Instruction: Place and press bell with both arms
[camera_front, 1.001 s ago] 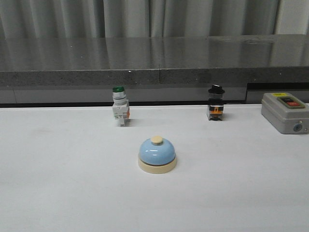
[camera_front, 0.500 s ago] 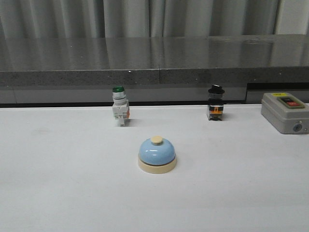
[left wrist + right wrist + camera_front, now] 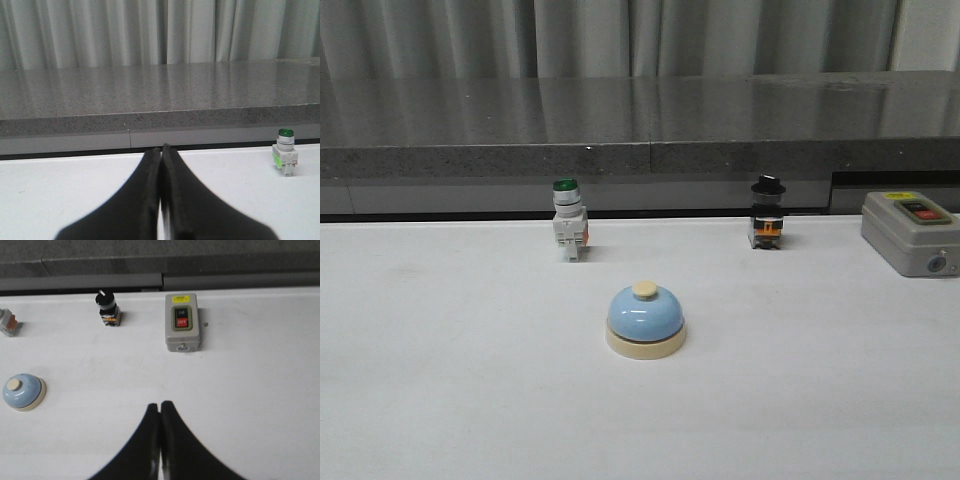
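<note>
The light-blue dome bell (image 3: 645, 320) with cream base and cream button stands upright on the white table, near the middle of the front view. It also shows in the right wrist view (image 3: 22, 391), far to the side of my right gripper (image 3: 160, 405), which is shut and empty. My left gripper (image 3: 161, 149) is shut and empty, well above the table; the bell is out of its view. Neither arm shows in the front view.
A green-capped white switch (image 3: 568, 222) stands behind the bell to the left, also in the left wrist view (image 3: 285, 159). A black-knobbed switch (image 3: 767, 214) stands back right. A grey on/off box (image 3: 910, 232) sits at the right edge. A grey ledge (image 3: 640, 150) runs behind.
</note>
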`<action>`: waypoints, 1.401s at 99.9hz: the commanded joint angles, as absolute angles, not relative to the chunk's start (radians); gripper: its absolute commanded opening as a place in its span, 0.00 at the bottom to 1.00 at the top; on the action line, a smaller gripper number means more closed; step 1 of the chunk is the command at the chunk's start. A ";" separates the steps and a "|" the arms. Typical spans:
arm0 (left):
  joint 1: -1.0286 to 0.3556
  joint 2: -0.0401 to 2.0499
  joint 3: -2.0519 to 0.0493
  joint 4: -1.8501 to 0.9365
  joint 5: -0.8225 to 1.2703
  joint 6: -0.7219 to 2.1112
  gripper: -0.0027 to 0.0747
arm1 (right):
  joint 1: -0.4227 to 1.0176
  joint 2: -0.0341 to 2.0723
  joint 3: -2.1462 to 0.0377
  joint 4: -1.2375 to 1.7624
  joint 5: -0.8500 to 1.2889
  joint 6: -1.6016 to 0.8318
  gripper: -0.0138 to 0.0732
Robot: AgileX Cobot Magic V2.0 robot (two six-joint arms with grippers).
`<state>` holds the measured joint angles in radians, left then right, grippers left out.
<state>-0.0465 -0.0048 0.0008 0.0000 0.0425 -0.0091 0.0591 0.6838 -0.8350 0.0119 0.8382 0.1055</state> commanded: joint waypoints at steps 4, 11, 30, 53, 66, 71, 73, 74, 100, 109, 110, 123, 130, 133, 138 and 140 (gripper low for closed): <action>-0.044 -0.035 0.043 0.000 -0.037 -0.018 0.01 | 0.058 0.750 -0.871 0.062 0.771 0.090 0.09; -0.044 -0.035 0.043 0.000 -0.037 -0.018 0.01 | 0.077 0.797 -0.881 0.102 0.774 0.057 0.09; -0.044 -0.035 0.043 0.000 -0.037 -0.018 0.01 | 0.182 0.978 -0.943 0.151 0.773 0.009 0.09; -0.044 -0.035 0.043 0.000 -0.037 -0.018 0.01 | 0.334 1.242 -1.060 0.151 0.748 0.009 0.09; -0.044 -0.035 0.043 0.000 -0.037 -0.018 0.01 | 0.396 1.380 -1.138 0.151 0.731 0.009 0.09; -0.044 -0.035 0.043 0.000 -0.037 -0.018 0.01 | 0.420 1.431 -1.168 0.151 0.731 0.009 0.09; -0.044 -0.035 0.043 0.000 -0.037 -0.018 0.01 | 0.427 1.452 -1.182 0.151 0.731 0.009 0.09; -0.044 -0.035 0.043 0.000 -0.037 -0.018 0.01 | 0.433 1.459 -1.186 0.151 0.731 0.009 0.09; -0.044 -0.035 0.043 0.000 -0.037 -0.018 0.01 | 0.525 1.672 -1.327 0.151 0.733 0.009 0.09; -0.044 -0.035 0.043 0.000 -0.037 -0.018 0.01 | 0.547 1.726 -1.369 0.151 0.737 0.009 0.09; -0.044 -0.035 0.043 0.000 -0.037 -0.018 0.01 | 0.550 1.734 -1.375 0.151 0.737 0.009 0.09; -0.044 -0.035 0.043 0.000 -0.037 -0.018 0.01 | 0.577 1.793 -1.420 0.151 0.744 0.009 0.09; -0.044 -0.035 0.043 0.000 -0.037 -0.018 0.01 | 0.588 1.818 -1.442 0.151 0.749 0.009 0.09; -0.044 -0.035 0.043 0.000 -0.037 -0.018 0.01 | 0.595 1.829 -1.448 0.151 0.749 0.009 0.09; -0.044 -0.035 0.043 0.000 -0.037 -0.018 0.01 | 0.600 1.839 -1.453 0.151 0.749 0.009 0.09; -0.044 -0.035 0.043 0.000 -0.037 -0.018 0.01 | 0.601 1.843 -1.456 0.151 0.749 0.009 0.09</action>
<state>-0.0465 -0.0048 0.0008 0.0000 0.0425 -0.0091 0.5931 1.8755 -1.4131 0.1420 0.7671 0.0187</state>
